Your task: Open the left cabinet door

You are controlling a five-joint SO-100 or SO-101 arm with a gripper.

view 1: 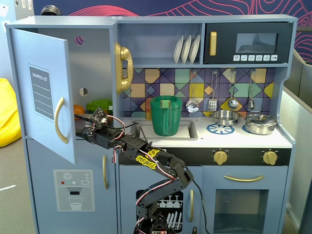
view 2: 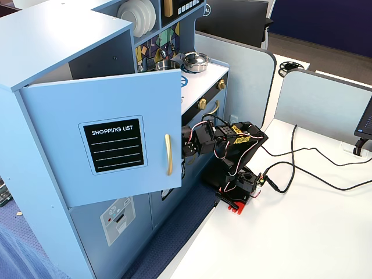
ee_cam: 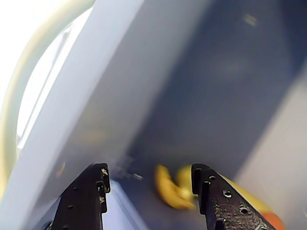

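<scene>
The left cabinet door (view 1: 44, 92) stands swung well out from the toy kitchen, its chalkboard panel (view 2: 113, 145) and gold handle (view 2: 168, 154) facing the room. The arm's gripper (ee_cam: 149, 184) reaches in behind the door's free edge; its jaws are spread apart with nothing between them. Beyond them lies yellow play food (ee_cam: 175, 189) inside the cabinet.

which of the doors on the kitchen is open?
Only the upper left door, the one with the shopping-list panel and curved gold handle. It is swung out; the dispenser door, microwave and oven are shut.
</scene>
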